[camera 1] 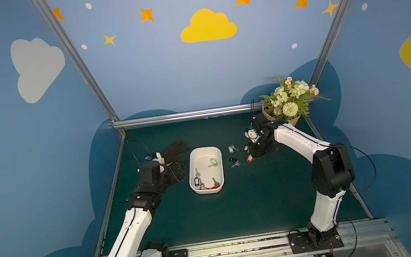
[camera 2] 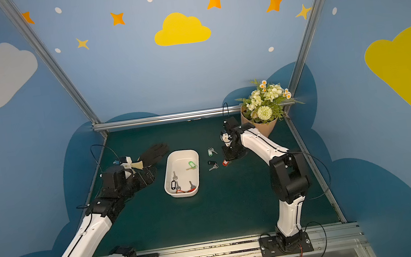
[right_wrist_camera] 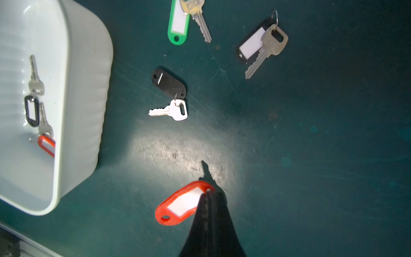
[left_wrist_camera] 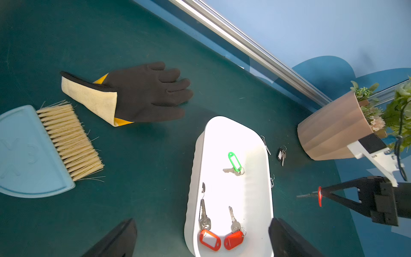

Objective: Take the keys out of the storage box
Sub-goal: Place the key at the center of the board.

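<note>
Right end effector [right_wrist_camera: 208, 193] is clamping the red-tagged key [right_wrist_camera: 182, 207] over the worktop [right_wrist_camera: 311, 155], three keys [right_wrist_camera: 171, 98] lying near it. Four more are sitting in the storage box [camera 1: 201, 159]. Left end effector [camera 1: 176, 172] is hovering, spread wide, on the box's other side.

Walls [camera 1: 178, 78]: blue, painted yellow and white clouds, orange stars.
Counter [camera 1: 250, 204]: dark green, scuffed, one bright glare patch.
Frame [camera 1: 183, 115]: silver aluminium rails.

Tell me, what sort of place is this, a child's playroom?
Probably a robot test booth, not a playroom: a left arm and right arm bolted to a metal rail, inside aluminium framing with cloud-painted walls.
</note>
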`<state>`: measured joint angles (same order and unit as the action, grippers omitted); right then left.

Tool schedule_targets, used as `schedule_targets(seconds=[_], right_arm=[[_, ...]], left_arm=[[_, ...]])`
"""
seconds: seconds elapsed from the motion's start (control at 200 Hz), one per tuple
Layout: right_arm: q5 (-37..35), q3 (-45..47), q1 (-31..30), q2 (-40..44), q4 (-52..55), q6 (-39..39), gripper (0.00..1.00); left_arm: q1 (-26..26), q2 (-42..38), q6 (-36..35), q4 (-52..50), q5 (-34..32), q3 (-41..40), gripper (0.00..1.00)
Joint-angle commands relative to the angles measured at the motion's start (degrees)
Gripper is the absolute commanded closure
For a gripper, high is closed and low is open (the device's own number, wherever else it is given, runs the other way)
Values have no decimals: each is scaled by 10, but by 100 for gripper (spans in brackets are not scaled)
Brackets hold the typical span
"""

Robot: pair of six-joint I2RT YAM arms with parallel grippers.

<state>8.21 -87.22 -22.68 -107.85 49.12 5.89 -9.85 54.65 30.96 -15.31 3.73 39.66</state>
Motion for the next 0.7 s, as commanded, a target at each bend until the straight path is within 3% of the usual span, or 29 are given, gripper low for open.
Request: schedule_targets(seconds=[0.0,0.691], right_arm=[[24,-15,7,-37,-27,14,100],[-42,-34,20,-118,-47,22,100]], left_arm=[[2,8,-14,4,10,14,2],[1,60,-37,4,35,53,5]])
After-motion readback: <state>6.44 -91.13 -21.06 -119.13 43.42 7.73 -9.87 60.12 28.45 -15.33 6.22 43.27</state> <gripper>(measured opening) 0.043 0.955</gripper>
